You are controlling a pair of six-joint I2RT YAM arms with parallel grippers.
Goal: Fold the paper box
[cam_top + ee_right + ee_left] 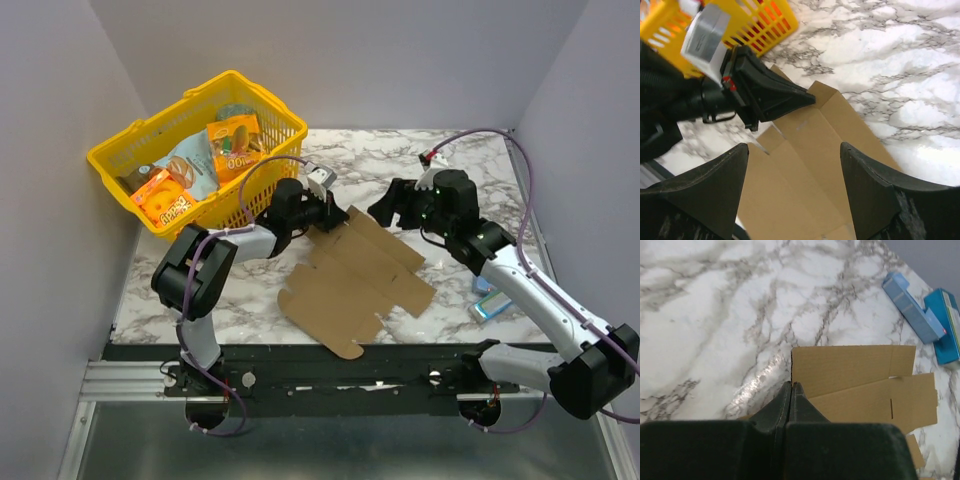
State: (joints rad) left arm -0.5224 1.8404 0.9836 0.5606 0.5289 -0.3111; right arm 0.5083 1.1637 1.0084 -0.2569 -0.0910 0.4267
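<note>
Though overhead hides it, wrist views show left tool clamped on paper box, right tool apart.

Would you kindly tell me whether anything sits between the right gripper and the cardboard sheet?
Nothing visible lies between them: the right gripper hangs open over the cardboard sheet, with bare cardboard showing between its fingers. The only thing close by is the left gripper, shut, its tips at the sheet's far corner, off to one side.
</note>
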